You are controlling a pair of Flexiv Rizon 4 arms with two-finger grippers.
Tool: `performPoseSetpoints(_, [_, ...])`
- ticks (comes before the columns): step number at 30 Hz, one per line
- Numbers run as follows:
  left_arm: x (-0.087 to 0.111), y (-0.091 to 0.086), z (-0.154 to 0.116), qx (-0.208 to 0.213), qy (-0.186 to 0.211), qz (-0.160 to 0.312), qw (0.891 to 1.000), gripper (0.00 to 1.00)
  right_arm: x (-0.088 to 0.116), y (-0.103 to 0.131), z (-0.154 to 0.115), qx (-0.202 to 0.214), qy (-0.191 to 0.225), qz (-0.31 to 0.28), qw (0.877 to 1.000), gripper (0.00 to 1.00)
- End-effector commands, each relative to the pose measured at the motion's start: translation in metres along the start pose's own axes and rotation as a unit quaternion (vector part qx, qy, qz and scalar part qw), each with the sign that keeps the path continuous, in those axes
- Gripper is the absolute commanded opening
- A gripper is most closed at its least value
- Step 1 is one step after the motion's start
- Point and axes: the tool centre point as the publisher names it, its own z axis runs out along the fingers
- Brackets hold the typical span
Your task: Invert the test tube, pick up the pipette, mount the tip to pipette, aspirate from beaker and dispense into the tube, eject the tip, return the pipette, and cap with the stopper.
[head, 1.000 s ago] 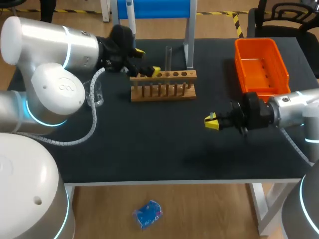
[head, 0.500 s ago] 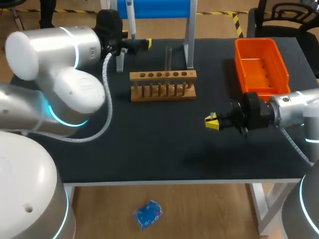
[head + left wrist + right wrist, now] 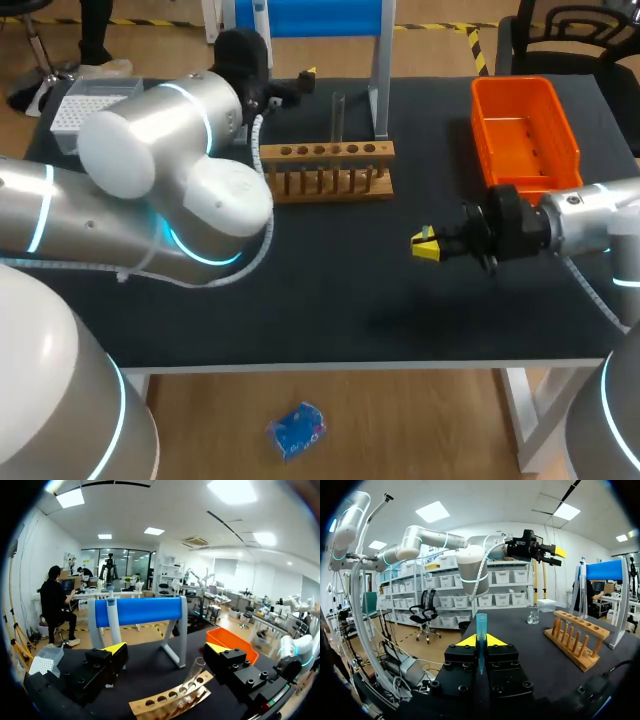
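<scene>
Left pincer (image 3: pixel 165 648) hangs wide open, gripping nothing, in the head view's upper middle, near the clear glass test tube (image 3: pixel 338 112) standing in the wooden rack (image 3: pixel 327 170). Right pincer (image 3: pixel 424 243), centre right, clamps 1 blue plastic pipette tip (image 3: pixel 481 627).

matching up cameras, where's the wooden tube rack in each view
head view: wooden rack mid-table, near the far edge.
left wrist view: rack ahead of and under the open left end effector.
right wrist view: rack ahead and to one side of the right end effector holding a blue tip.
landmark: blue stand just behind the rack.
</scene>
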Motion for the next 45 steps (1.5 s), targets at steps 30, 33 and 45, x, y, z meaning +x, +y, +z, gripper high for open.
performPoseSetpoints(30, [-0.075,-0.015,0.07,-0.012,-0.143,0.001,0.99,0.51,0.001,0.0,0.0,0.001,0.0,0.0,1.0,0.0])
performPoseSetpoints(33, [-0.08,-0.016,0.075,-0.014,-0.148,0.003,0.989,0.54,0.001,0.0,0.0,0.001,0.0,0.0,1.0,0.0])
performPoseSetpoints(45, [-0.1,-0.018,0.098,-0.019,-0.157,0.008,0.987,0.5,0.001,0.0,0.0,0.001,0.0,0.0,1.0,0.0])
